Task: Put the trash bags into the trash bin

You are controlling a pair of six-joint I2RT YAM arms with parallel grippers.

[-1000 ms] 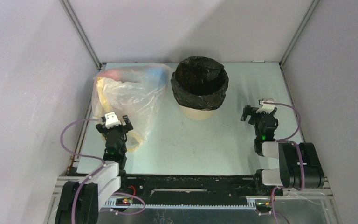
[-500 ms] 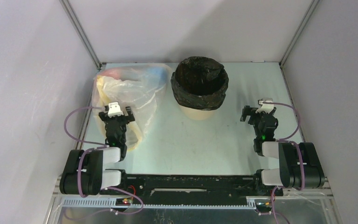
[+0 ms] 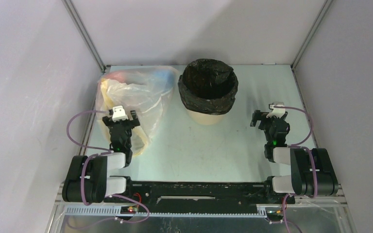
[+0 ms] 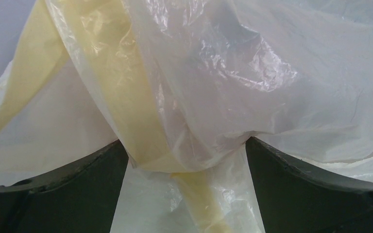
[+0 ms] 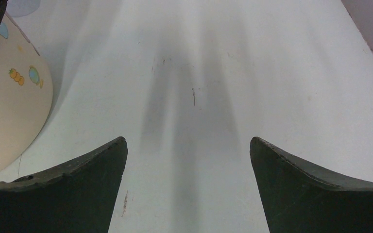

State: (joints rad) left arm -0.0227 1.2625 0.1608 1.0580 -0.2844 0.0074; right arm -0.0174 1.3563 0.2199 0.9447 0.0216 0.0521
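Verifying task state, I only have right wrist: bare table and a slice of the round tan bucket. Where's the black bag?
Observer: Top view shows the glossy black crinkled plastic bag lining the round tan bucket, its edge folded over the rim.
Operator: Left arm doing anything?
Observer: The left gripper is open, with the translucent clear plastic bag draped between its fingers.
Operator: Where does that bag lie?
Observer: At the far-left corner of the table, left of the bucket. I cannot tell from above whether they touch.
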